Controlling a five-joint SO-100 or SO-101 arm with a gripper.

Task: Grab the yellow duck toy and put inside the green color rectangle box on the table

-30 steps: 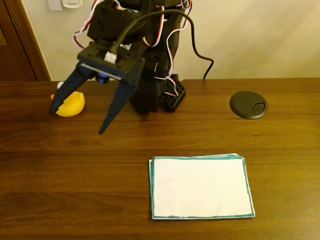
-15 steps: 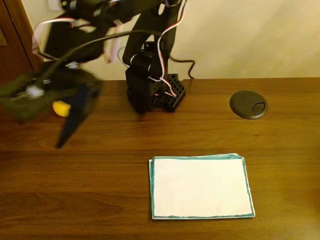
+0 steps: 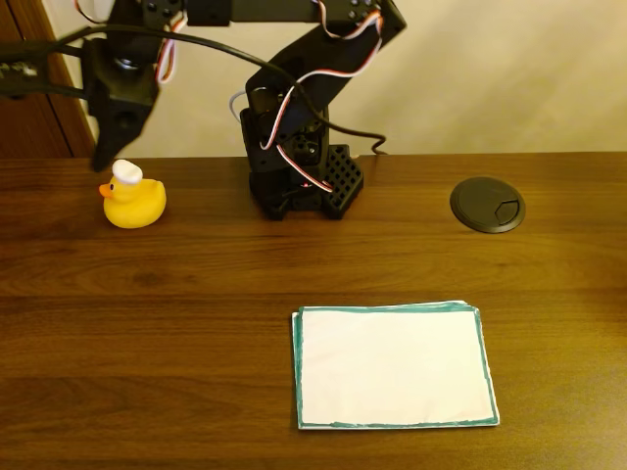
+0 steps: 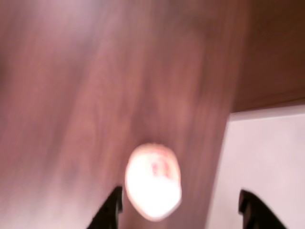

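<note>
The yellow duck toy (image 3: 133, 199) stands on the table (image 3: 196, 294) at the far left, white cap up, beak to the left. My arm reaches left above it. One dark finger (image 3: 110, 137) points down with its tip just above and left of the duck's cap, not touching. In the blurred wrist view the gripper (image 4: 181, 212) is open, and the duck (image 4: 152, 181) shows as a bright oval between the two fingertips, nearer the left one. The green color rectangle box (image 3: 392, 367), a white sheet with a green border, lies front right with nothing on it.
The arm's black base (image 3: 299, 181) stands at the back middle with cables around it. A round black disc (image 3: 487, 205) sits in the tabletop at the back right. A wooden door frame (image 3: 29, 127) and a wall stand close behind the duck.
The arm has swung left and come down. The gripper went from in front of the duck to above it. Duck and sheet have not moved.
</note>
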